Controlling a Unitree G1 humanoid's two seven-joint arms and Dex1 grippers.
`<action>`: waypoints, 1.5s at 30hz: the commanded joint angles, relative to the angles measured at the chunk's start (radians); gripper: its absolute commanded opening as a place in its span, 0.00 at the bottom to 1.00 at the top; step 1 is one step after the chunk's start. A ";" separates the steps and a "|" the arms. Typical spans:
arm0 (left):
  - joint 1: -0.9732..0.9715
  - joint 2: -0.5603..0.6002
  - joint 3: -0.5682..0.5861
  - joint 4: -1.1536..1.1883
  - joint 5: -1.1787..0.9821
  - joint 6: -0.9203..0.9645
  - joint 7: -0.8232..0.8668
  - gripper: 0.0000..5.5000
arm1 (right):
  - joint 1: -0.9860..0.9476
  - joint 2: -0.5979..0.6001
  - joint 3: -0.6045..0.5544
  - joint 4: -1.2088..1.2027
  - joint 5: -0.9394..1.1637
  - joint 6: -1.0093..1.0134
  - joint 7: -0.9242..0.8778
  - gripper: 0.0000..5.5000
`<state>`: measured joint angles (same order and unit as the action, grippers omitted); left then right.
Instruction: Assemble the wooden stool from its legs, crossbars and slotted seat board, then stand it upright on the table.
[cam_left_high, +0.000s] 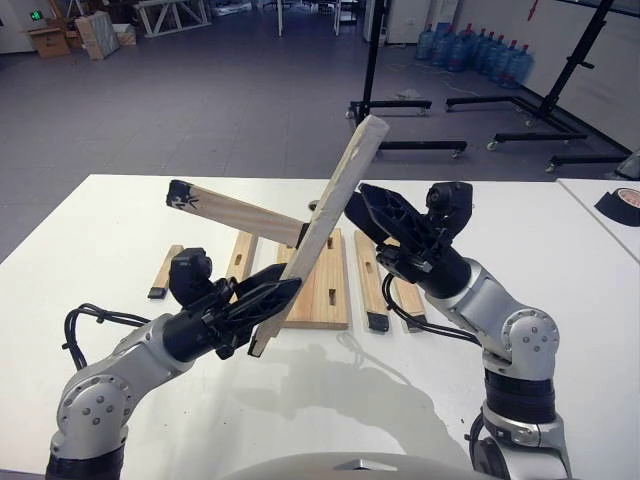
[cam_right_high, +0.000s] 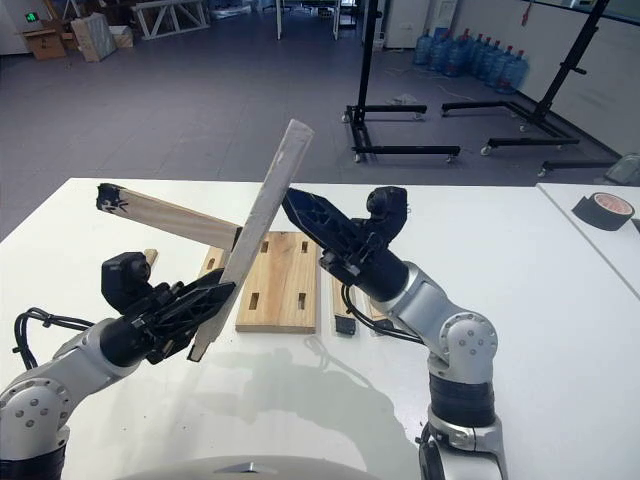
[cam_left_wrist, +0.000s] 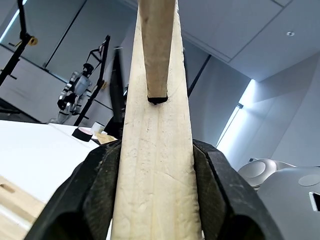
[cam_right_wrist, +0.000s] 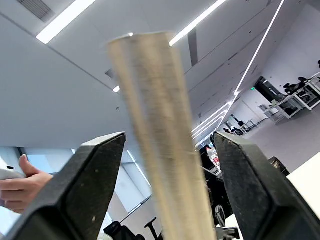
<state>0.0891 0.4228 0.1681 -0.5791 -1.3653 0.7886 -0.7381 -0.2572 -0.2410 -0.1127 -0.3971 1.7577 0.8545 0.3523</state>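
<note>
**Eye views**
- Left hand (cam_left_high: 272, 305): raised over the near left part of the table (cam_left_high: 110, 230). The forearm reaches forward and inward. It is clamped on the lower part of the held leg (cam_left_high: 340, 190).
- Held leg: tilted, with the upper end high and leaning away to the right. The lower end is well above the table, just in front of the seat board (cam_left_high: 325, 290).
- Joined piece (cam_left_high: 240, 212): meets the held leg about midway and runs out to the left, clear of the table. Its free end has a black cap.
- Right hand (cam_left_high: 368, 208): raised over the right part of the seat board, with the forearm angled up and inward. It stands open, its tips just beside the held leg above the joint.
- Seat board: flat on the table with its slots facing up, under the crossing pieces.
- Loose pieces (cam_left_high: 240, 255): flat on the table, two to the left of the seat board and two to the right.
- Tape roll (cam_right_high: 605, 208): on the neighbouring table, far right.

**Left wrist view**
- Fingers (cam_left_wrist: 95, 195) press on both sides of the held leg (cam_left_wrist: 157, 165).
- The joined piece (cam_left_wrist: 156, 45) enters a hole in the held leg farther up.

**Right wrist view**
- Fingers (cam_right_wrist: 95, 195) are spread apart. The held leg (cam_right_wrist: 160, 140), blurred, stands between them with a gap on each side.
</note>
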 joint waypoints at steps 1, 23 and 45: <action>0.002 0.032 -0.015 0.014 0.048 -0.009 -0.007 0.37 | 0.028 -0.052 0.009 -0.022 -0.015 0.019 0.024 0.59; 0.013 0.063 -0.053 0.026 0.134 -0.041 -0.110 0.37 | -0.025 -0.171 0.050 -0.003 -0.166 0.049 0.164 0.37; -0.117 0.097 -0.107 0.250 0.524 -0.158 -0.011 0.69 | -0.083 -0.288 -0.209 0.134 -0.404 -0.137 0.255 0.37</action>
<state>0.0077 0.4954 0.1031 -0.3631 -0.9300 0.6609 -0.7519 -0.3086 -0.5097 -0.2962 -0.2800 1.3863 0.7381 0.5918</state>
